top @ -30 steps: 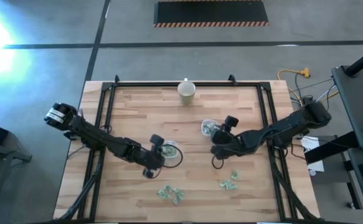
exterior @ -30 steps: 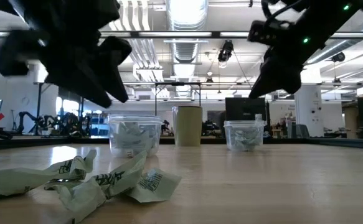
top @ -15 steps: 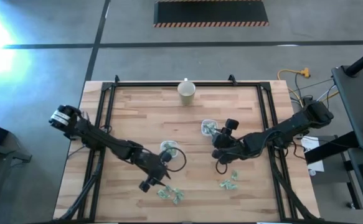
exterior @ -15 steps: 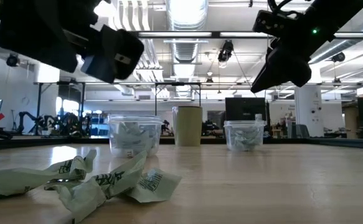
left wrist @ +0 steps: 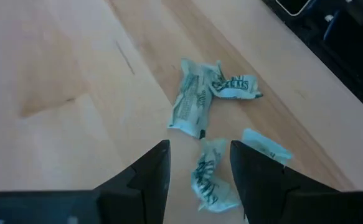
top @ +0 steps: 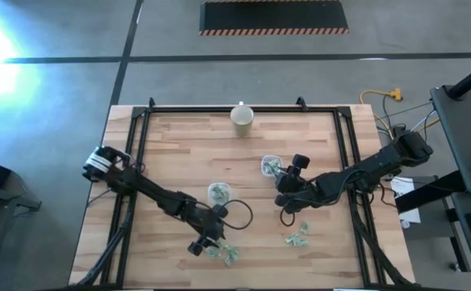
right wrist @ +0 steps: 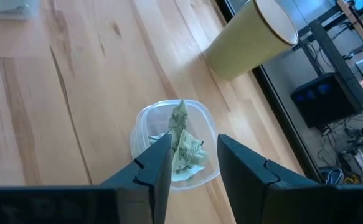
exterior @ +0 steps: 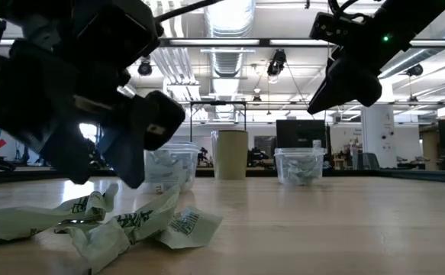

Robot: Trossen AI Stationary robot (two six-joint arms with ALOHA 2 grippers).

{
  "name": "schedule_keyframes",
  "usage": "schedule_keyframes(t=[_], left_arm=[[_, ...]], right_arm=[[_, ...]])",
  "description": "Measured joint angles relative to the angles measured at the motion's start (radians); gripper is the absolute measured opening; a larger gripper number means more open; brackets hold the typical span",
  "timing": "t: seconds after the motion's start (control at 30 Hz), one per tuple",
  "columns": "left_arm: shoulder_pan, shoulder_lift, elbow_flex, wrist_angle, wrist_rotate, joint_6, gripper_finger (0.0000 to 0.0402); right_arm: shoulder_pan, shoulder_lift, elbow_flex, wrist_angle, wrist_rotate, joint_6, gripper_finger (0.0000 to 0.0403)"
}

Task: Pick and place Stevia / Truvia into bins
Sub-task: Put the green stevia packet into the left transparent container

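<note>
Packets (top: pixel 288 166) already in both bins (top: pixel 219 192); loose Stevia (top: pixel 221 251) left on table (top: pixel 178 153). Left gripper (left wrist: pixel 200 171) apart, empty, above it; right gripper (right wrist: pixel 192 165) apart over its bin.

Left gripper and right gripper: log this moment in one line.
left gripper: open, over loose Stevia packets | right gripper: open, above bin, packets inside | cream cup: table's far edge

Robotics lab, exposed ceiling ducts (exterior: pixel 230 30), monitors (exterior: pixel 302 134)
</note>
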Motion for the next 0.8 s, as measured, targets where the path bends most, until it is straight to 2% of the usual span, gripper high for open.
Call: schedule_keyframes(t=[0.27,0.6,0.8], left_arm=[[-0.01,0.011,0.001,0.001,0.001,-0.016,0.0146],[-0.011,0.011,-0.002,-0.001,0.001,-0.016,0.0066],[-0.011,0.015,-0.003,-0.001,0.001,-0.016,0.0037]], right_arm=[[0.0,0.0,0.0,0.008,-0.001,0.0,0.0115],[0.0,0.001,0.0,0.013,-0.003,0.0,0.0112],[0.0,0.001,0.0,0.016,-0.004,0.0,0.0111]])
